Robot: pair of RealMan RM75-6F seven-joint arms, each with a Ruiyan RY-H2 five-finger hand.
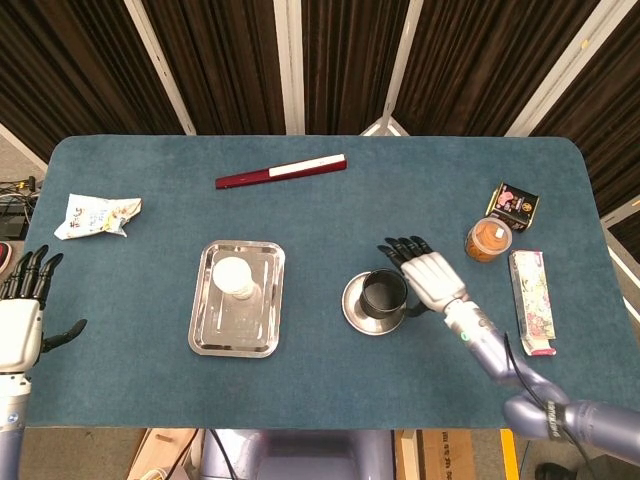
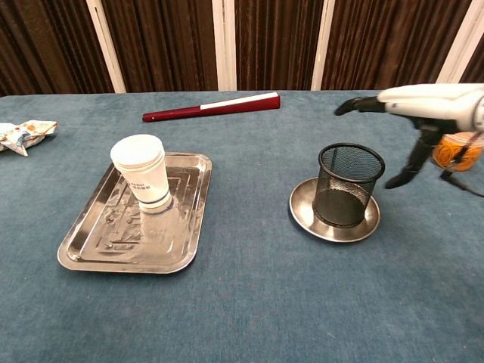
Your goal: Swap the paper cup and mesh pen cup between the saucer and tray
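The black mesh pen cup [image 1: 383, 294] [image 2: 347, 185] stands upright on the round steel saucer [image 1: 356, 309] [image 2: 306, 214], toward its right side. My right hand [image 1: 428, 274] [image 2: 412, 103] hovers just right of the cup with its fingers spread, touching nothing. A white paper cup [image 1: 233, 276] [image 2: 143, 173] stands upright in the rectangular steel tray [image 1: 213, 335] [image 2: 98, 243] at the left. My left hand [image 1: 22, 310] is open at the table's left edge, far from the tray.
A red and white folded fan [image 1: 280, 172] [image 2: 211, 107] lies at the back. A crumpled snack bag [image 1: 96, 215] [image 2: 23, 134] sits far left. At the right are an orange jar [image 1: 488, 239] [image 2: 452, 150], a dark box [image 1: 514, 205] and a floral pack [image 1: 531, 300].
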